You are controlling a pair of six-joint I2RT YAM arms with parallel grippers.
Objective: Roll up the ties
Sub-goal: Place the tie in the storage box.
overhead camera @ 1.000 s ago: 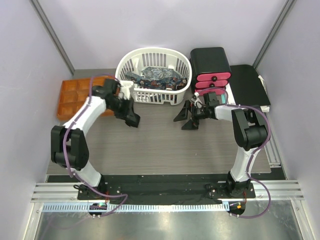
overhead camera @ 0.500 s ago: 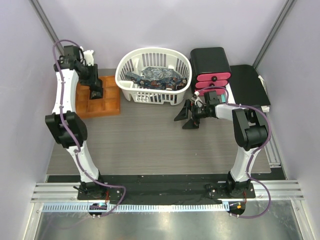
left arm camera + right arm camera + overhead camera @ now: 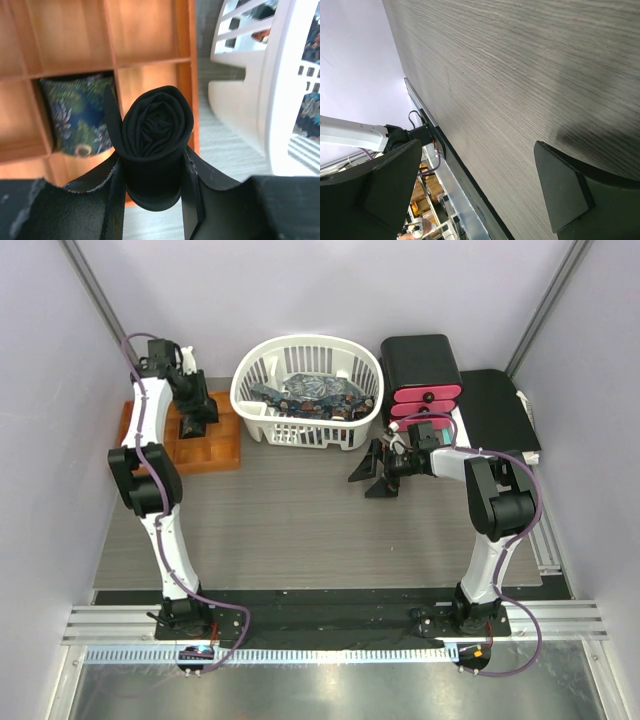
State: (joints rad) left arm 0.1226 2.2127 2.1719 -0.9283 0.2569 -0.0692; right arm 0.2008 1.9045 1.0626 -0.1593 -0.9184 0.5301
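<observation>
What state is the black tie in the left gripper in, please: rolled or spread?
Rolled: the black tie is a tight spiral coil, clamped in the left gripper above the wooden tray.

Basket (image 3: 300, 432) close beside tray (image 3: 222, 445); table (image 3: 290, 525) centre open.

Your left arm (image 3: 160, 540) stands stretched far up the left side from its base at the near edge, elbow about halfway along and the wrist at the far end. From there the left gripper (image 3: 193, 420) turns back and points downward. In the left wrist view that gripper (image 3: 150, 145) is clamped on a rolled black tie (image 3: 157, 125), one finger pressed against each side of the coil. Your right arm (image 3: 490, 540) rises from its base and bends at the elbow, with the forearm reaching left toward the middle. The right gripper (image 3: 372, 476) sits low over the worktop (image 3: 520, 75), its jaws spread wide with nothing between them.
</observation>
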